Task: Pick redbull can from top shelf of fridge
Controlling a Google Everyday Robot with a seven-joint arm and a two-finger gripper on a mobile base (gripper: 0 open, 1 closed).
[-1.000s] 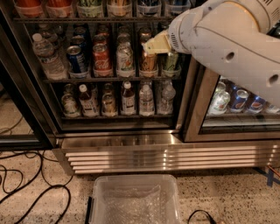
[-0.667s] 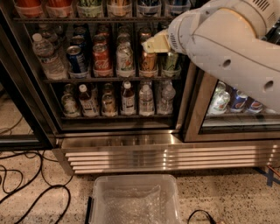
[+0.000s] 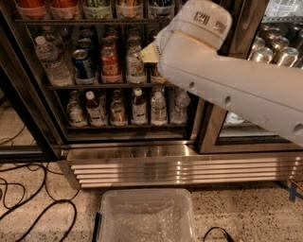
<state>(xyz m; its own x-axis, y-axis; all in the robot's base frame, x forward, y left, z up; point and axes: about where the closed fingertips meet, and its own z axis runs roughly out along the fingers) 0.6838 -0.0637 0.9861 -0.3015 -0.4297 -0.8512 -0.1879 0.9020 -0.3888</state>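
- While the white arm (image 3: 227, 85) is stretching across the upper right of the frame, its gripper (image 3: 149, 53) is poking out at upper centre, before the fridge (image 3: 142, 165); whether it is released or clenched cannot be told.
- What looks like the redbull can (image 3: 161, 6) is sitting on the top shelf (image 3: 71, 21) at the top edge, above the gripper, only its lower part showing.
- A clear bin (image 3: 106, 208) is sitting at bottom centre.
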